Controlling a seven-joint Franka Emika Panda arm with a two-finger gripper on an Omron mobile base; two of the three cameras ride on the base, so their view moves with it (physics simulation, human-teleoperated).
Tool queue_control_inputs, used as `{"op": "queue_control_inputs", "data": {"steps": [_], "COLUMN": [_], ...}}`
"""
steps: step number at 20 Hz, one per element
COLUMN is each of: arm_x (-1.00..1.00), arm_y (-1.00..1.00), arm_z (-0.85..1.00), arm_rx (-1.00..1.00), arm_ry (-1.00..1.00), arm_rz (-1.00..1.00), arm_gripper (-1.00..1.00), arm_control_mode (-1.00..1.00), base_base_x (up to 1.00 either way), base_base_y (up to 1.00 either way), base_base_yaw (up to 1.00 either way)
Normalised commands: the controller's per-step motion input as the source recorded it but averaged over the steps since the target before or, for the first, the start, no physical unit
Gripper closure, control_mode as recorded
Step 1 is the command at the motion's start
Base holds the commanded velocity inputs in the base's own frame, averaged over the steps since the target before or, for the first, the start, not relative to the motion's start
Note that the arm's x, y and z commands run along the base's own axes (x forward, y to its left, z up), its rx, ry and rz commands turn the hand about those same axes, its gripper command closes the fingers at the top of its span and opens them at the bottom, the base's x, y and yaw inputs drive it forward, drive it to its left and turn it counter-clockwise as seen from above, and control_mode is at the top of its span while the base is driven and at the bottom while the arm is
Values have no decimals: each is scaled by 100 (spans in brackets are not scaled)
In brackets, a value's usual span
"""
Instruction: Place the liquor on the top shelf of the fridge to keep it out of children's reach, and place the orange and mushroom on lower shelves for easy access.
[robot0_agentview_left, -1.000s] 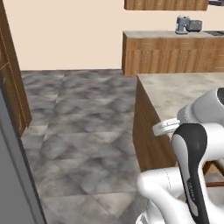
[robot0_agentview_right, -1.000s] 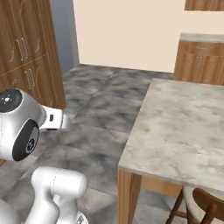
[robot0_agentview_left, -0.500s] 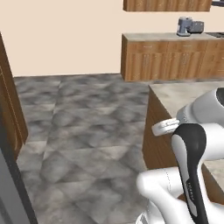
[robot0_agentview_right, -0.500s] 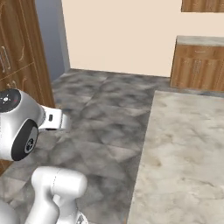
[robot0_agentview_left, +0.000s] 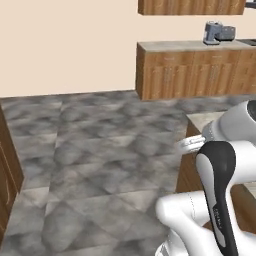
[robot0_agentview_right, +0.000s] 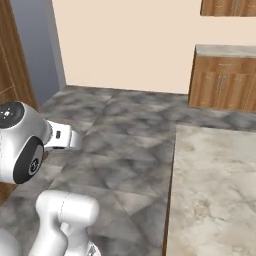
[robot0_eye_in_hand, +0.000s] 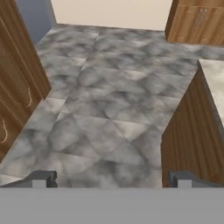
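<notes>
Fridge looks tall, plain and grey, far off on the left beside a brown wood cabinet. The claw is spread wide with nothing in it, above the grey stone floor.

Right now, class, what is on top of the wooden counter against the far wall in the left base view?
A grey appliance stands on the far counter, below wooden wall cabinets. It looks like a coffee machine. The cabinet doors are shut, so their contents stay hidden.

The gray machine on the far surface looks like a coffee machine. The marble surface is cut off at the edge.
</notes>
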Motion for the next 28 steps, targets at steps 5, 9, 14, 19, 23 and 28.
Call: {"op": "queue_control_inputs", "data": {"steps": [5,9,14,19,23,28], "arm_x": [0,0,0,0,0,0], "arm_y": [0,0,0,0,0,0], "arm_z": [0,0,0,0,0,0], "arm_rx": [0,0,0,0,0,0], "arm_ry": [0,0,0,0,0,0], "arm_rz": [0,0,0,0,0,0], "arm_gripper": [-100,-100,-100,-100,-100,-100], "arm_control_mode": [100,100,100,100,100,100], "base_base_x": [100,100,100,86,68,51], "base_base_y": [32,35,43,37,25,33], "base_base_yaw": [-21,-27,-29,-38,-53,-66]}}
